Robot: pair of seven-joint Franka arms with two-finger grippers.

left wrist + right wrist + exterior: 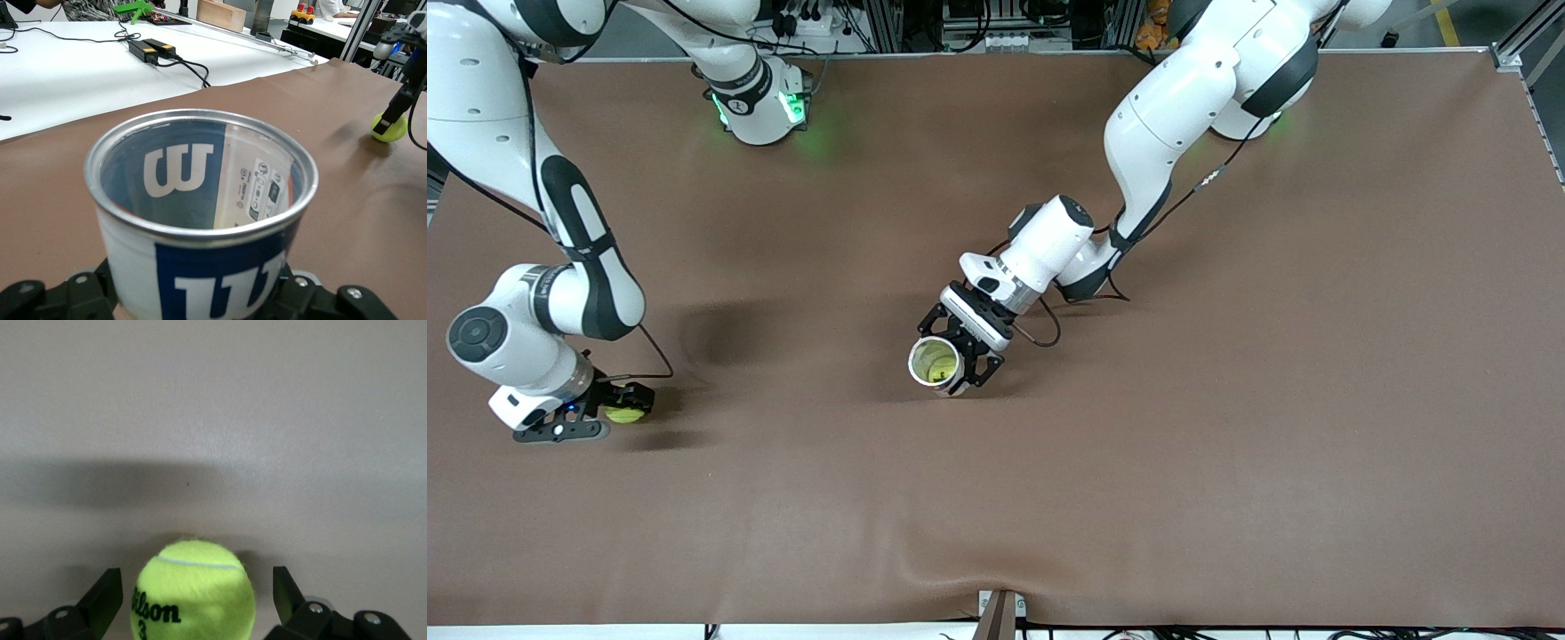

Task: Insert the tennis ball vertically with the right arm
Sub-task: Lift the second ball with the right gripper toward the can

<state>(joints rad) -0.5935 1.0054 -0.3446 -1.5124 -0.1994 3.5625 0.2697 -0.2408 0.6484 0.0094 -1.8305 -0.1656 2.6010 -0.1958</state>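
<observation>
Tennis ball (195, 590) sits on the brown desk (1227, 444) near the right arm's end, well apart from the can (935, 363) at mid-desk. Right claw (600, 416) is down at the ball with its fingers (103, 600) apart, one on each side; a gap shows between each pad and the felt, so no grip yet. Ball looks slightly off-centre between the fingers, closer to one of them.

Left claw (963, 356) is clamped on the can, a Wilson tube held upright with its open metal rim (200, 230) facing up. Something yellow-green shows inside it in the front view, possibly a ball already seated; hard to say.

Step in hand, as I judge it: close on the ball. To do it well, centre the claw over the ball first, so the pads meet it across its widest part and it does not roll away. After lifting, approach the rim from straight above.
</observation>
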